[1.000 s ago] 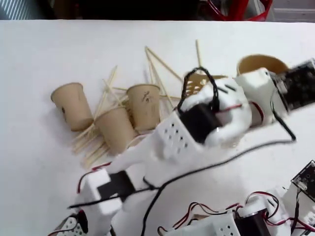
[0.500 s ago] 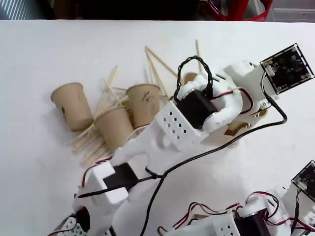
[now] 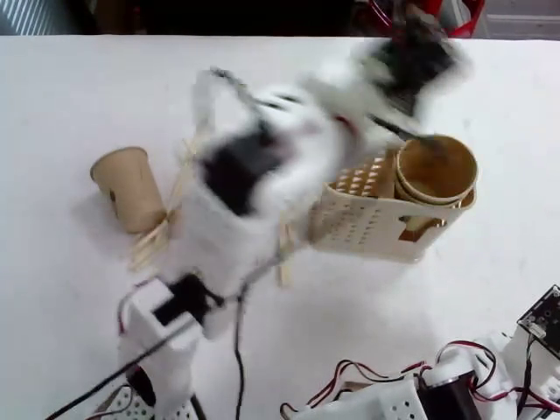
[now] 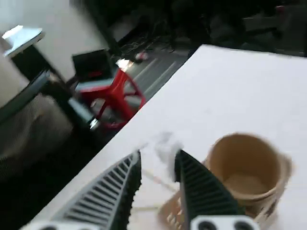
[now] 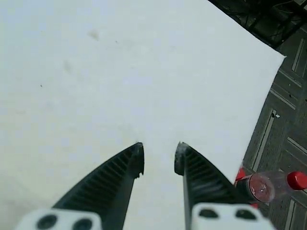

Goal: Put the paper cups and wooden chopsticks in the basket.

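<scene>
A woven cream basket (image 3: pixel 367 223) stands right of the table's middle, with a brown paper cup (image 3: pixel 435 168) upright in its right end; a second rim seems nested under it. My left arm (image 3: pixel 254 175) is a blur stretched over the middle of the table, hiding whatever lies beneath it. Its gripper (image 4: pixel 157 165) is open and holds nothing, hanging above and beside the cup in the basket (image 4: pixel 247 165). Another paper cup (image 3: pixel 129 188) lies at the left, wooden chopsticks (image 3: pixel 157 241) poking out beside it. My right gripper (image 5: pixel 159 157) is open over bare white table.
The right arm's base and wiring (image 3: pixel 437 394) crowd the table's front right corner. A bottle with a red cap (image 5: pixel 268 184) lies on the floor past the table edge. A red chair (image 4: pixel 115 98) stands beyond the far edge.
The cup that was at my left gripper now sits in the basket. My left arm has lifted off the basket and swung back and leftward, blurring. The right arm has stayed still.
</scene>
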Action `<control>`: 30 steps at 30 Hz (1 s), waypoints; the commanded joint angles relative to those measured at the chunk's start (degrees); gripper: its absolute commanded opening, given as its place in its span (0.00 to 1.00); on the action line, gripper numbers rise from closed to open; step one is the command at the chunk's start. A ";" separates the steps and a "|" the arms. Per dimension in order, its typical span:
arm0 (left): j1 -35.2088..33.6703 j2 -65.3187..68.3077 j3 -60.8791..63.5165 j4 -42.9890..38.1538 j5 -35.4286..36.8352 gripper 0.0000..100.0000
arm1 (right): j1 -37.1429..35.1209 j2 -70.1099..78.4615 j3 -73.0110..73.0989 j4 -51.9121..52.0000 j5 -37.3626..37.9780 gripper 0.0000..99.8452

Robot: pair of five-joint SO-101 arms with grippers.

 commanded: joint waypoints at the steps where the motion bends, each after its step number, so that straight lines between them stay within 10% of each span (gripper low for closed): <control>1: -21.05 -2.51 -0.88 12.84 -0.18 0.13 | -0.22 -0.40 0.70 0.40 -0.26 0.12; 10: -49.54 -1.19 18.73 12.48 -0.79 0.14 | -11.03 -0.04 1.85 -0.57 -0.18 0.12; 30: -61.41 4.26 25.05 1.14 -6.15 0.22 | -17.71 -0.31 16.70 -4.35 1.93 0.12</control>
